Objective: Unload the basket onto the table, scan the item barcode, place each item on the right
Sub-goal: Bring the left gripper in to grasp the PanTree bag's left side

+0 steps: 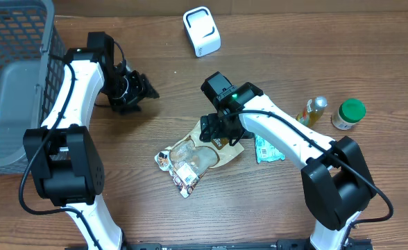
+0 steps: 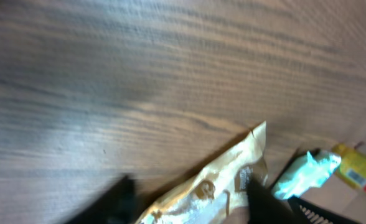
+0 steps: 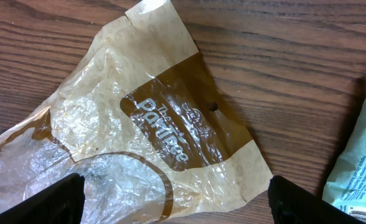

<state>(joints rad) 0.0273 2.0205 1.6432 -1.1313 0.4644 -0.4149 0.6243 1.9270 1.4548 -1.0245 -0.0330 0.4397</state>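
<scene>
A crinkled tan and brown plastic bag [image 1: 197,156] lies flat at the table's middle, with a printed label at its lower end. The white scanner [image 1: 202,31] stands at the back, apart from both arms. My right gripper [image 1: 218,132] hovers over the bag's upper right corner. In the right wrist view it [image 3: 183,205] is open, its fingers [image 3: 52,199] set either side of the bag [image 3: 164,124] without gripping it. My left gripper [image 1: 138,90] is off to the upper left above bare wood. Its blurred view shows it [image 2: 189,190] with fingers apart and empty, the bag [image 2: 220,180] lying beyond.
A grey plastic basket [image 1: 17,76] fills the left edge. A teal packet [image 1: 268,148] lies right of the bag. A small yellow bottle [image 1: 313,111] and a green-lidded jar [image 1: 348,114] stand at the right.
</scene>
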